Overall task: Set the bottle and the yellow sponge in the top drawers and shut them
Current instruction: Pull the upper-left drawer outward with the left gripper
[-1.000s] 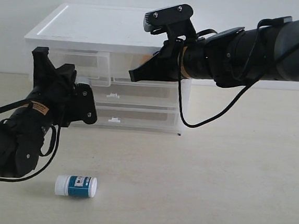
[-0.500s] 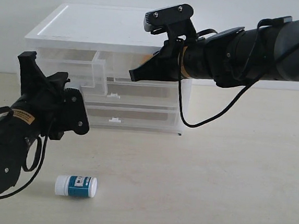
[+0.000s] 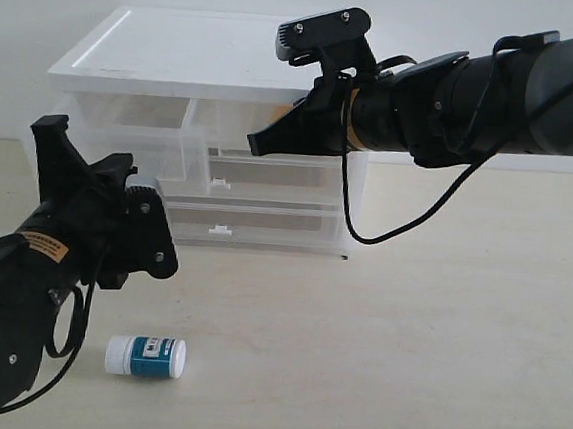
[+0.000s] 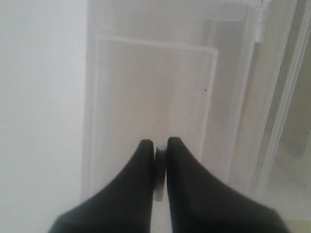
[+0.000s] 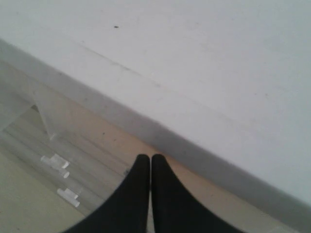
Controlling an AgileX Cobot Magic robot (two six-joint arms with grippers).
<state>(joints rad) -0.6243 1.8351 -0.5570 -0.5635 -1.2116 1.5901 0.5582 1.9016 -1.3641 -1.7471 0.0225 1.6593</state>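
Note:
The bottle (image 3: 146,356), white with a teal label, lies on its side on the table in front of my left arm. My left gripper (image 4: 161,144) is shut on the small white tab handle (image 4: 159,187) of the left top drawer (image 3: 184,151), which stands pulled partway out of the cabinet (image 3: 180,50). My right gripper (image 3: 259,144) is shut with nothing between its fingers, its tips against the front of the right top drawer (image 3: 236,122). The yellow sponge is not plainly seen; only an orange tint (image 5: 104,128) shows through that drawer's front.
Two full-width drawers with white tab handles (image 3: 217,182) (image 3: 221,230) sit closed below the top ones. A black cable (image 3: 406,220) hangs from the right arm in front of the cabinet's right side. A bare tabletop (image 3: 405,355) stretches to the right of the bottle.
My left arm has drawn back toward the table's front, pulling the left top drawer further out. The right arm and the bottle have not moved.

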